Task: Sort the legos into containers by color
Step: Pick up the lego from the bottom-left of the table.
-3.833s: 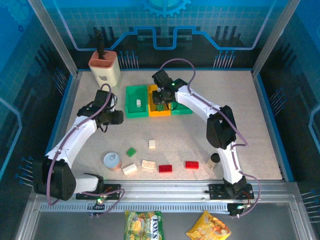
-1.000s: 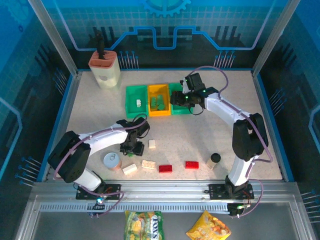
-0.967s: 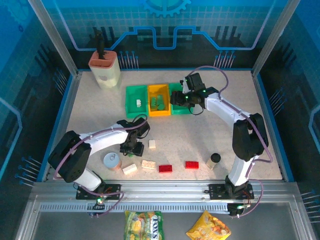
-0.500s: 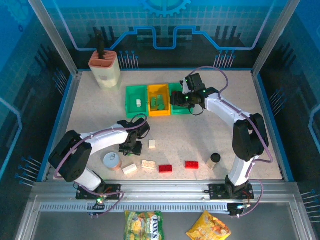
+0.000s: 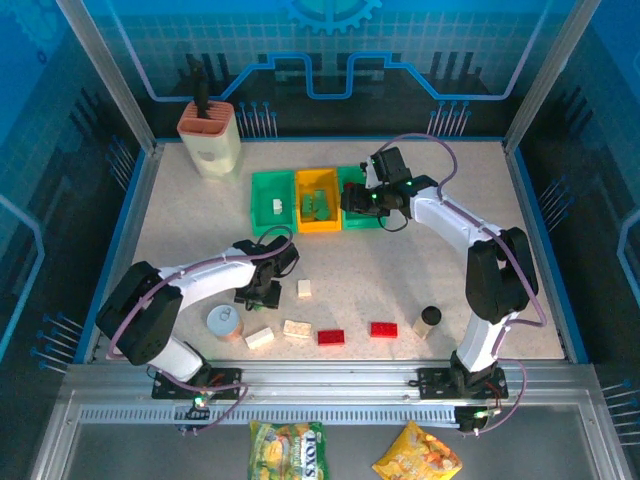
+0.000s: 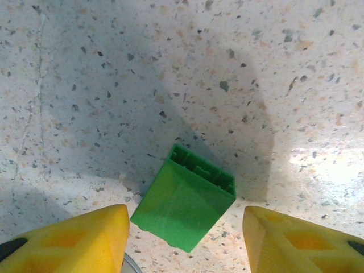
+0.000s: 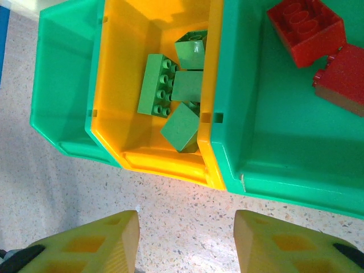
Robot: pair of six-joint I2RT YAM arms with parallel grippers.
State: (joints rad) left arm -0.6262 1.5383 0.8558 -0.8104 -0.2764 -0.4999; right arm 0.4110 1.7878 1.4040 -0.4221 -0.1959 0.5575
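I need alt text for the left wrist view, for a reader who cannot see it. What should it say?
A green brick lies at an angle on the speckled table, between the two yellow fingers of the open left tool. A shadow covers the table around the brick.

The green-and-yellow snack bag (image 5: pixel 287 442) lies on the grey ledge (image 5: pixel 560 440) outside the near edge of the table (image 5: pixel 450 260), left of centre. It bears white block letters that appear to read "TOYS". The print on the orange bag (image 5: pixel 416 453) near it, to the right, is too small to read.
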